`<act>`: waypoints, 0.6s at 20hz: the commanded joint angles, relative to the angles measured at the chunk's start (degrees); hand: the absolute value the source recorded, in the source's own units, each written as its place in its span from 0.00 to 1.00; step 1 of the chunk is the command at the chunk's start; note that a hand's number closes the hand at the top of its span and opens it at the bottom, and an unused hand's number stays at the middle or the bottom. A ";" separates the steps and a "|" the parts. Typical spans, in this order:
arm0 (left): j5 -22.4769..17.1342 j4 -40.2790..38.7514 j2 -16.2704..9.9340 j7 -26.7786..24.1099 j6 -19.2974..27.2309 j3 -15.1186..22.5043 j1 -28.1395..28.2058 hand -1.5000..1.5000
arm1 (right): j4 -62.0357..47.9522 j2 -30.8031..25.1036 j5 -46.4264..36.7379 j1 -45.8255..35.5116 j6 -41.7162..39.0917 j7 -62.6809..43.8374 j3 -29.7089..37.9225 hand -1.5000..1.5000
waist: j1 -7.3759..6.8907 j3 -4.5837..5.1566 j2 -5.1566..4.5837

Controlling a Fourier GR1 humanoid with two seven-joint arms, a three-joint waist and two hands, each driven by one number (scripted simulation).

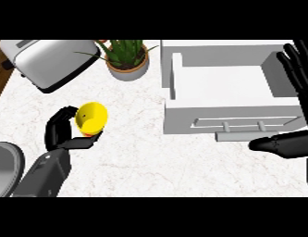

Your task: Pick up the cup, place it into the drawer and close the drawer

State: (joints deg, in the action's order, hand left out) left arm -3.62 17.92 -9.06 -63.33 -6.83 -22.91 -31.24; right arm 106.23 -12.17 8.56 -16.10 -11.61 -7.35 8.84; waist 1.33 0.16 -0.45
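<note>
We are seeing bare counter (136, 152) lying between cup (91, 118) and open drawer (224, 85); plant (127, 58) and toaster (50, 62) are crowding the far side.

Lighting bright, even; no shadow lay beneath the left hand (66, 132); no glare, blur or edge distortion noted.

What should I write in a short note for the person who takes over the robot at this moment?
Left hand: curled round the yellow cup, over the counter left of the drawer.
Right hand: open, fingers up, at the view's right edge beside the drawer; it holds nothing.
Drawer: pulled open, nothing visible inside, handle facing the robot.
Done: cup grasped.
Left: carry the cup to the right, set it into the drawer, release, push the drawer shut.
</note>
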 commanded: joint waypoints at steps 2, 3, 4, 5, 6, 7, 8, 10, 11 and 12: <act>0.52 3.04 0.48 -1.77 -5.92 2.26 -4.54 1.00 | -2.58 -0.15 -0.73 -1.01 -0.02 2.29 0.64 0.00 | -0.71 -0.10 0.20; 1.15 4.51 2.32 -1.23 -5.13 3.60 -3.97 1.00 | 1.08 -1.53 0.92 -0.03 -0.76 -2.31 0.76 0.00 | -0.73 -0.12 0.54; 1.65 5.66 1.69 1.47 -4.48 4.44 -5.86 1.00 | 2.01 0.88 -3.07 1.33 1.55 -0.95 -2.04 0.00 | -0.91 -0.14 0.59; 1.89 7.80 3.89 1.92 -2.22 5.22 -7.25 1.00 | -3.55 -1.93 0.09 -0.77 -1.17 2.09 2.34 0.00 | -1.40 -0.21 0.57; 2.11 9.79 6.18 3.87 -0.67 6.23 -8.04 1.00 | 1.95 -0.51 -0.47 0.17 0.69 -2.09 0.12 0.00 | -1.37 -0.21 0.96; 1.32 11.23 4.08 4.95 -3.73 6.07 -8.59 1.00 | -2.24 -1.36 0.05 -1.25 0.15 -0.26 1.95 0.00 | -1.69 -0.20 0.72; 1.37 13.52 5.59 7.62 -0.35 6.55 -10.19 1.00 | 2.10 -1.65 0.56 3.34 -0.90 -0.44 1.98 0.00 | -1.34 -0.24 1.02; 1.46 17.78 6.22 13.12 0.05 8.22 -12.12 1.00 | 1.39 -1.28 -0.02 0.76 0.41 -1.62 1.61 0.00 | -1.90 -0.23 1.04; 1.63 17.10 6.48 15.28 -0.37 8.81 -14.05 1.00 | 1.76 0.61 -1.97 2.07 1.27 -0.71 -0.63 0.00 | -1.46 -0.20 0.79; 1.38 20.96 7.60 18.82 0.42 9.71 -14.78 1.00 | 0.61 -1.64 0.06 3.68 -0.97 0.93 2.45 0.00 | -1.98 -0.27 1.15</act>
State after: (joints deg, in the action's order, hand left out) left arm -2.29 32.63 -3.68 -51.55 -7.40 -15.65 -42.04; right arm 106.94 -13.02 8.10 -14.31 -11.59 -7.48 10.04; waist -0.24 -0.05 0.44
